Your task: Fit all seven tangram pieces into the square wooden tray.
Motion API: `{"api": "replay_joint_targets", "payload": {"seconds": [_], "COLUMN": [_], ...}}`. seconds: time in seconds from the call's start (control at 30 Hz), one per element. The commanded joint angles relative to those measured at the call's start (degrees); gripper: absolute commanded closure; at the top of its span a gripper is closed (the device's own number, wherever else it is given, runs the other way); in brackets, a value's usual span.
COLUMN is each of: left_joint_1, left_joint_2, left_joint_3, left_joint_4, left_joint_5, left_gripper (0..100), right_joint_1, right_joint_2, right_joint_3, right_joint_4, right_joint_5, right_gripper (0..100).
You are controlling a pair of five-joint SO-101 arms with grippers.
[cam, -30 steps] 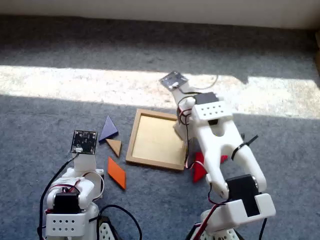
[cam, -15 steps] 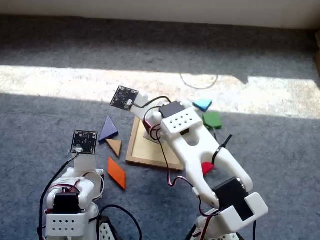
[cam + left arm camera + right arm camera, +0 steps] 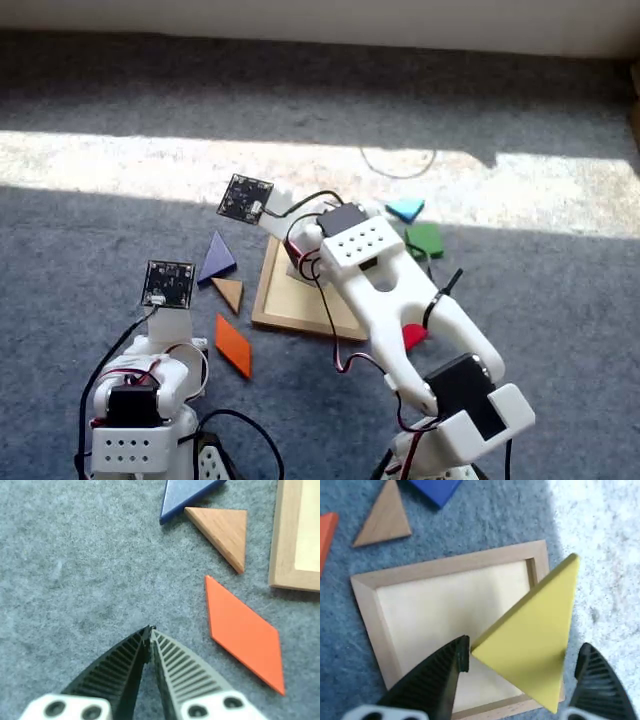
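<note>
Grey carpet (image 3: 120,120) with a thin wire loop (image 3: 398,165) lying on it

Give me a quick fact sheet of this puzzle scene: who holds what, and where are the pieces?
Right gripper: holds yellow triangle over wooden tray
Left gripper: shut, empty, beside orange parallelogram
Tray floor: bare where visible
Carpet, left arm's side: blue triangle, wooden triangle
Carpet, right arm's side: teal piece, green piece, red piece

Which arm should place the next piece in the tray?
Right: the right gripper holds the yellow triangle above the tray. The left gripper is shut, empty, by the orange piece.
</note>
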Motion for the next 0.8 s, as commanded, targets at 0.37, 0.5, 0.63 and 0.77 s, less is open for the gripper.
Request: {"api": "replay_joint_targets", "payload": {"seconds": [0.37,0.5,0.63,0.77], "left_joint_1": [-0.7,-0.7,-0.7,-0.7], "left_joint_2": [-2.2,-2.2,-2.2,-2.2], "left_joint_3": [1.1,1.1,1.1,1.1], "left_joint_4": [0.2,0.2,0.2,0.2], "left_joint_5": [-0.4,-0.4,-0.4,-0.4], "left_gripper": [99,99,99,99], "right_joint_1": [0.4,0.2,0.0,0.1], "right_joint_2": [-4.4,-5.7,-5.7,-4.4], "right_joint_3": [-1.5,-1.5,-1.1,1.8], "right_joint_4": [3.4,2.9,-2.6,-7.9], "right_joint_5": [-0.4,-10.7,-19.3,-25.0], "right_gripper": [78.5,99.5,98.8,98.8]}}
